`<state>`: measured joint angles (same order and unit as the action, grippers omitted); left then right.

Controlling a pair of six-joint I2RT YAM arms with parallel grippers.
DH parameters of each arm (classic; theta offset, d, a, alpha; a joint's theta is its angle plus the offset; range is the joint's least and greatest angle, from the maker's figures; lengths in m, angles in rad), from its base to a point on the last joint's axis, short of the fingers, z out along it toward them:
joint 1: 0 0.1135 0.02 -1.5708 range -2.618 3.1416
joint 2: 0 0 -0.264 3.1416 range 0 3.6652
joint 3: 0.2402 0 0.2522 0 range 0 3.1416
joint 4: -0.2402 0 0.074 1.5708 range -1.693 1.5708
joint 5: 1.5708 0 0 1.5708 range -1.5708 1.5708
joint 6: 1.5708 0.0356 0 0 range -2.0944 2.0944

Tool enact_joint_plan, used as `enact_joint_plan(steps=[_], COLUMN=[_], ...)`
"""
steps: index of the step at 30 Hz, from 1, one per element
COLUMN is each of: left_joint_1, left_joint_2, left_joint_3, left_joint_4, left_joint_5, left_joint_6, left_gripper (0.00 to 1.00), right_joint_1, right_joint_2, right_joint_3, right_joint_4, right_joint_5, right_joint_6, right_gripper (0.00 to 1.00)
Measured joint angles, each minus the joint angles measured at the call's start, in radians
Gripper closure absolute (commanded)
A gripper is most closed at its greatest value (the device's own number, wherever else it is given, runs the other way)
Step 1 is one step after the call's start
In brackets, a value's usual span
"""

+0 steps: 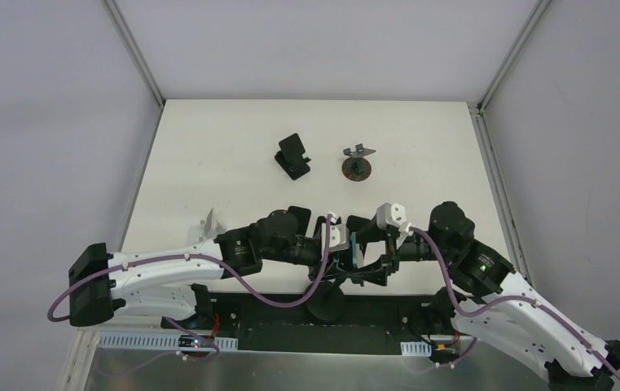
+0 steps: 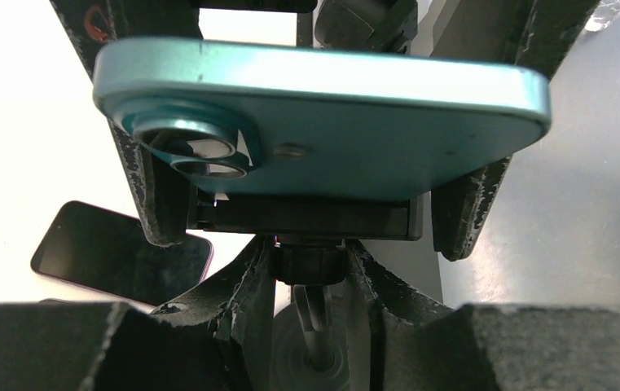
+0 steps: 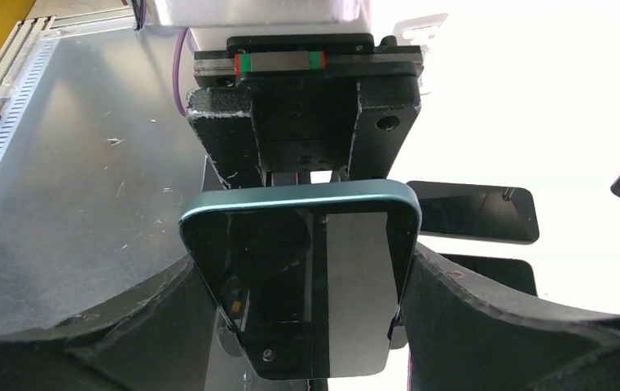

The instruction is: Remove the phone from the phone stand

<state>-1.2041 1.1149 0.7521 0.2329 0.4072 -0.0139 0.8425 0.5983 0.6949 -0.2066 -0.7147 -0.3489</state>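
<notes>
Pinching the phone (image 2: 331,122), right tool (image 3: 305,269) faces left tool (image 2: 306,273) straddling phone stand (image 2: 314,220).

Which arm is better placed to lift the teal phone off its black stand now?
Right. The right fingers clamp both side edges of the teal phone; the left fingers sit lower, flanking the neck of the black phone stand, where they could only steady it.
</notes>
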Motion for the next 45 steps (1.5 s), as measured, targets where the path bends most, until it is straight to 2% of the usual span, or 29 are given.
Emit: enact_joint_plan(steps=[18, 23, 26, 35, 39, 45], left_joint_1=[-0.008, -0.008, -0.008, -0.008, -0.008, -0.005], left_joint_2=[-0.020, -0.032, -0.042, -0.048, -0.048, -0.048], left_joint_3=[-0.055, -0.069, -0.079, -0.084, -0.084, -0.084], left_joint_4=[0.077, 0.087, 0.089, 0.085, 0.085, 0.084], left_joint_5=[-0.053, -0.060, -0.070, -0.076, -0.076, -0.080], left_joint_6=[-0.024, -0.024, -0.024, -0.026, -0.028, -0.033], left_gripper=[1.00, 1.00, 1.00, 1.00, 1.00, 1.00], right_joint_1=[0.005, 0.006, 0.006, 0.006, 0.006, 0.005], right_joint_2=[-0.049, -0.075, -0.083, -0.093, -0.085, -0.061], right_joint_3=[-0.024, -0.050, -0.059, -0.067, -0.065, -0.057], right_joint_4=[0.002, 0.032, 0.038, 0.033, 0.031, -0.006], right_joint_5=[0.048, 0.061, 0.064, 0.076, 0.079, 0.080], right_joint_6=[0.011, 0.031, 0.037, 0.047, 0.047, 0.048], right_gripper=[0.83, 0.77, 0.70, 0.34, 0.22, 0.15])
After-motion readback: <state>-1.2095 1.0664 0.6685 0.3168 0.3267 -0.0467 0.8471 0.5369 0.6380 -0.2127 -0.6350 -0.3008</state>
